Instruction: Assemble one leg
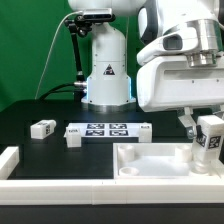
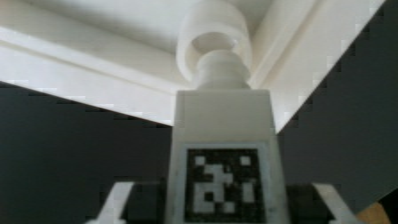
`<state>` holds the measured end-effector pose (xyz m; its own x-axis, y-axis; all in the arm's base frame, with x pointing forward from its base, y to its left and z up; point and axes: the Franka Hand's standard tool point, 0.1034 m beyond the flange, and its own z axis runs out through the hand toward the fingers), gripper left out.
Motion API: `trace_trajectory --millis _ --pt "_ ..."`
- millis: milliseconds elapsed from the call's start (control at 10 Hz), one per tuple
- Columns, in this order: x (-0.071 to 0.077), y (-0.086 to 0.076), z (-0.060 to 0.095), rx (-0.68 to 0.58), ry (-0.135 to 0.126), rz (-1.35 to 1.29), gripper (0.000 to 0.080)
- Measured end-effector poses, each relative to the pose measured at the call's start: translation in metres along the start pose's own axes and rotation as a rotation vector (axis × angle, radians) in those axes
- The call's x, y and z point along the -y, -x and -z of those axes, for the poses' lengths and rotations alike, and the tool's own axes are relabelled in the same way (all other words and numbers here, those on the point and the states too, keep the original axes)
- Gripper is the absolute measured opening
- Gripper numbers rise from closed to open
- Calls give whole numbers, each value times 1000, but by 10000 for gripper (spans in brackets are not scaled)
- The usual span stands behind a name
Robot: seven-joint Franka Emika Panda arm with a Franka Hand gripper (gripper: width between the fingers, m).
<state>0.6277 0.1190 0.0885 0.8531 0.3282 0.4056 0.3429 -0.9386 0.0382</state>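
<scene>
Jaws of the two-finger gripper (image 2: 221, 208) stand partly open, clamped on the small chunky white plastic leg (image 1: 208, 142) (image 2: 222, 125), held upright at a corner of the large white plastic tray (image 1: 150, 172), on the exterior view's right.

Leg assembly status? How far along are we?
Done: one leg is off the table, with the gripper shut on it. In hand: it hangs upright at a corner of the white tray, at the exterior view's right, its rounded tip aimed into that corner. Left: seating and twisting it in; contact can't be judged. Three other legs lie by the marker board.
</scene>
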Motion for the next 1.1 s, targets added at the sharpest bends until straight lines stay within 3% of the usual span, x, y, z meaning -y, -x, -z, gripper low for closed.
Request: trace_trajectory --millis 300,800,1100 --pt "-1 12 -8 -18 8 -4 291" --pt "-7 26 -11 -117 43 -2 291" --pt "-7 27 -11 -131 47 -2 291"
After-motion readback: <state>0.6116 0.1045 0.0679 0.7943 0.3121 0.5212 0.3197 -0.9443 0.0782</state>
